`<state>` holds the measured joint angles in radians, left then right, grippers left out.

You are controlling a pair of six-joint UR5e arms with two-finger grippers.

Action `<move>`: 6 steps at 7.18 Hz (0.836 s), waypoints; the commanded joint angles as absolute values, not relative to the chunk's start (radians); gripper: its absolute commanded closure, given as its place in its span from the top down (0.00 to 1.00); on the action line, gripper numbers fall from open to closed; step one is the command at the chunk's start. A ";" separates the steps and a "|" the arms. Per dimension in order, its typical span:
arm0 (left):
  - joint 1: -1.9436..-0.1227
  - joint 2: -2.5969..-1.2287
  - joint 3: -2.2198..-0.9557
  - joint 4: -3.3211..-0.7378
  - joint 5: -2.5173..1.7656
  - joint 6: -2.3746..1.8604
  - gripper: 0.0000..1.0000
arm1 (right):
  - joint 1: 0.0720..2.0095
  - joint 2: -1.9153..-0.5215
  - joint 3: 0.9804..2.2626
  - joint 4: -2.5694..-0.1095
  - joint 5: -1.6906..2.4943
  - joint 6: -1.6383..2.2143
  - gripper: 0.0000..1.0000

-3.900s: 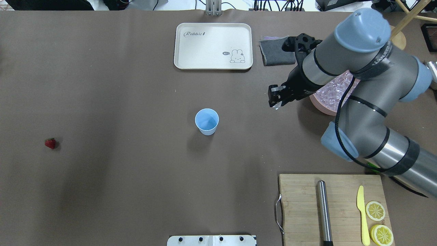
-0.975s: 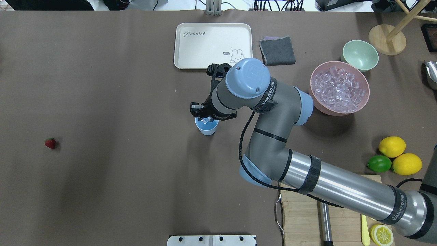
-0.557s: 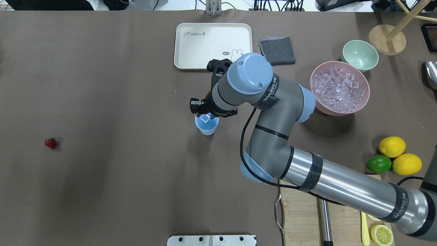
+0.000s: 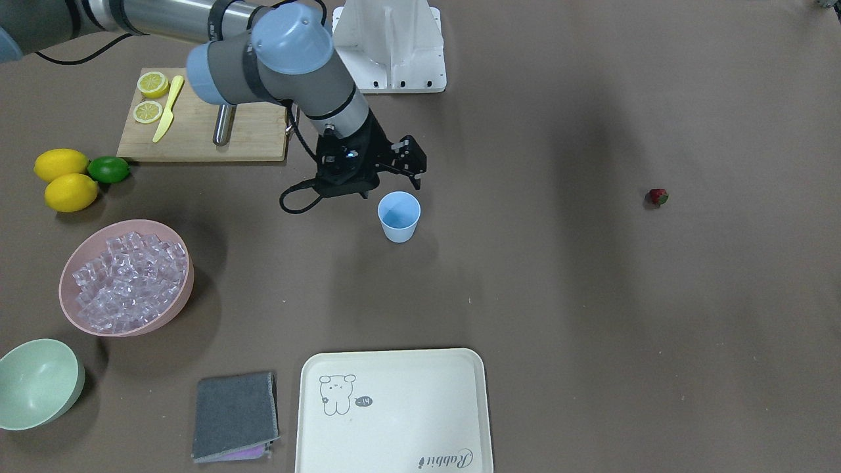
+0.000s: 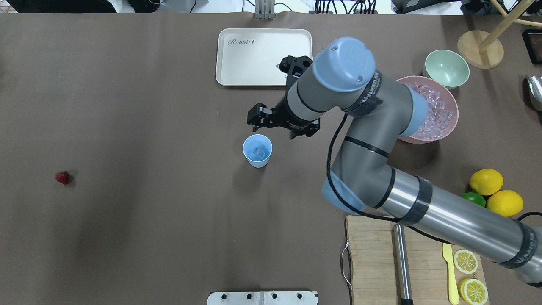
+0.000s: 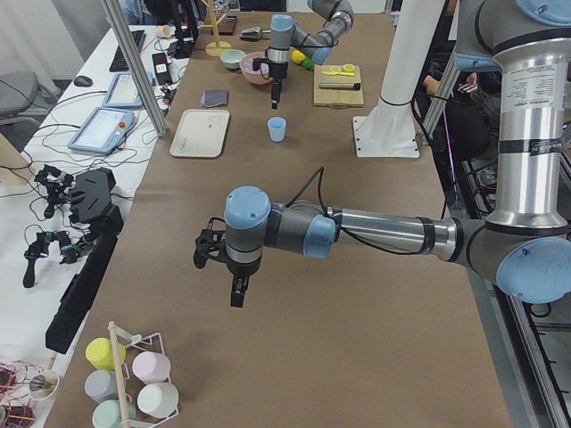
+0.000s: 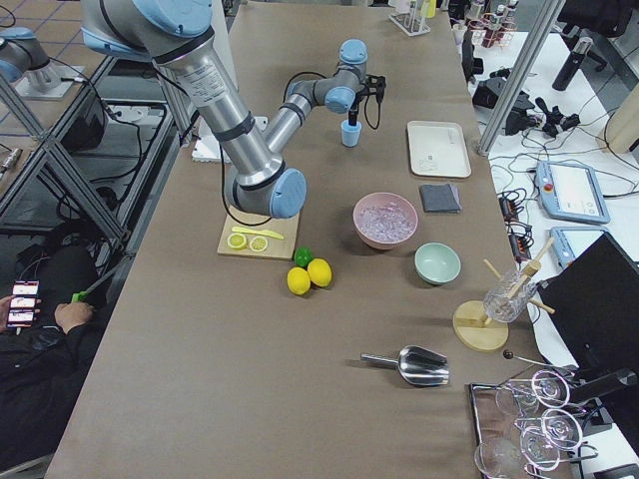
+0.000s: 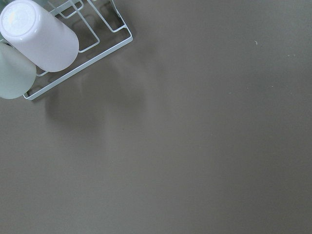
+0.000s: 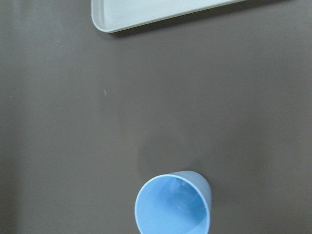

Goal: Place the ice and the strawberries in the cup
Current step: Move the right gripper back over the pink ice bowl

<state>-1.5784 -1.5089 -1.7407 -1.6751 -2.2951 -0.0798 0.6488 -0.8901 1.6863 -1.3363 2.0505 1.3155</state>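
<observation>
The light blue cup [image 5: 257, 151] stands upright mid-table, with one clear ice cube [image 5: 259, 151] lying inside it. My right gripper [image 5: 255, 119] hangs open and empty just behind the cup's far rim, clear of it; in the front view the right gripper [image 4: 412, 164] is beside the cup [image 4: 399, 217]. More ice [image 4: 128, 272] fills the pink bowl [image 4: 63, 289]. The strawberry [image 5: 62, 177] lies alone far to the left, shown also as the strawberry [image 4: 658, 196]. My left gripper [image 6: 234, 290] shows only in the left side view, empty, but I cannot tell whether it is open or closed.
A cream tray [image 5: 262, 55] lies behind the cup. A pale green bowl [image 5: 446, 67], lemons [image 5: 487, 182] and a cutting board [image 5: 381, 254] with a knife sit on the right. A grey cloth [image 4: 235, 415] lies beside the tray. A mug rack [image 8: 73, 48] lies below the left wrist.
My right gripper carried an ice cube from the bowl to the cup, opened over it and dropped the cube in. It has since drawn back to the right, toward the bowl.
</observation>
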 commanded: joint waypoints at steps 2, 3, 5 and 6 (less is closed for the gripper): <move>-1.578 -1.508 -1.743 -1.675 -2.295 -0.080 0.98 | 0.794 -1.034 1.819 -1.599 2.083 1.069 0.99; -1.578 -1.508 -1.743 -1.675 -2.296 -0.080 0.98 | 0.840 -1.073 1.833 -1.645 2.082 1.069 0.99; -1.578 -1.508 -1.743 -1.675 -2.296 -0.080 0.98 | 0.893 -1.143 1.841 -1.676 2.076 1.077 0.98; -1.578 -1.508 -1.743 -1.675 -2.296 -0.080 0.98 | 0.947 -1.140 1.839 -1.746 2.077 1.112 0.98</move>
<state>-1.5785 -1.5079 -1.7426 -1.6751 -2.2960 -0.0798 0.8911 -1.1288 1.8415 -1.6816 2.0779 1.0834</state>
